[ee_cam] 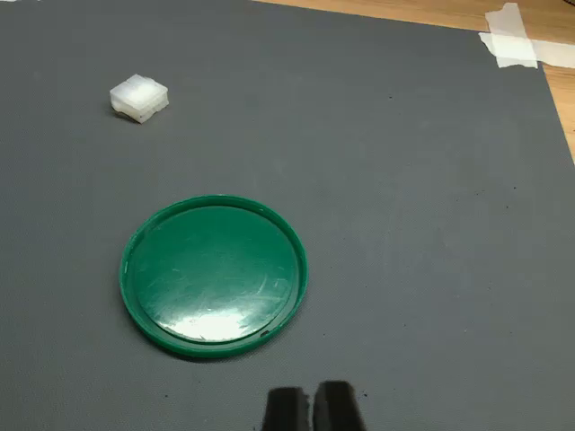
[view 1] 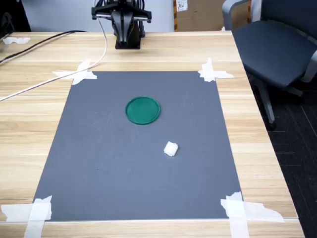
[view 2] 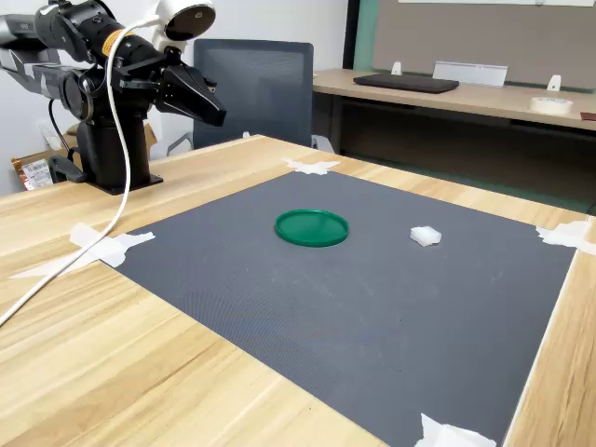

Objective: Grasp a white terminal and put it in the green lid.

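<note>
White terminal [view 1: 170, 148] sits loose on the grey mat [view 1: 99, 168], well apart from my gripper [view 2: 216, 117] and a short way off the green lid [view 1: 142, 110], not touching it; in the first exterior view it lies toward the near edge and to the right of the lid, and in the second exterior view it is to the lid's right. I can see it in the wrist view too, a pale blocky piece lying flat on the mat beyond the lid. The lid is empty, its inner face bare and glossy. My arm is drawn back over its base at the far end of the wooden table [view 1: 29, 114], raised well above the surface, so I judge the task has not really begun: this is the approach step, with nothing grasped yet. The two dark fingertips [ee_cam: 287, 411] at the edge of the wrist view stand close together with only a thin gap, so I read the pincer as closed on nothing. Next I would need to open the fingers, carry the wrist out past the lid, centre over the terminal and descend squarely, since so small a piece could easily skid aside.
</note>
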